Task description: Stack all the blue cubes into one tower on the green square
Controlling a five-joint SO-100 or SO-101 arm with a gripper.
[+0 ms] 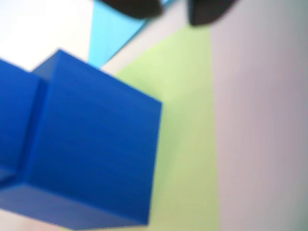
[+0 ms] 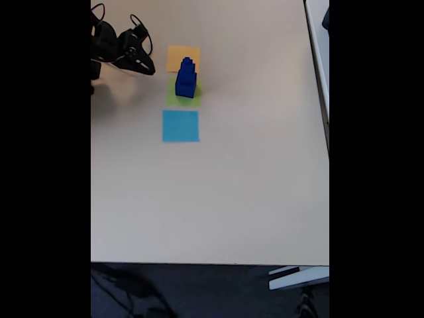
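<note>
Tabletop (image 2: 265,185), pale beige, bare across the near half in the fixed view; dark floor and cables below its near edge.
Light-blue square (image 2: 180,126): flat paper, nearest of three sheets laid in a line running away from the camera; clear of the tower. Seen also in the wrist view (image 1: 108,33), beyond the green sheet.
Green square (image 2: 173,99): lime paper, next behind the blue sheet, largely covered by the tower; in the wrist view (image 1: 187,120) a broad bare strip lies right of the large cube.
Blue cubes (image 2: 186,78): stacked upright on the green square, large at base, smaller ones above, long axis vertical. In the wrist view the large cube (image 1: 91,149) sits close and blurred, one corner edge toward the lens.
Orange-yellow square (image 2: 182,56): farthest sheet, partly hidden behind the tower top.
Gripper (image 2: 147,68): black, left of the tower, apart from it, holding nothing; fingertips (image 1: 207,12) parted narrowly in the wrist view.
</note>
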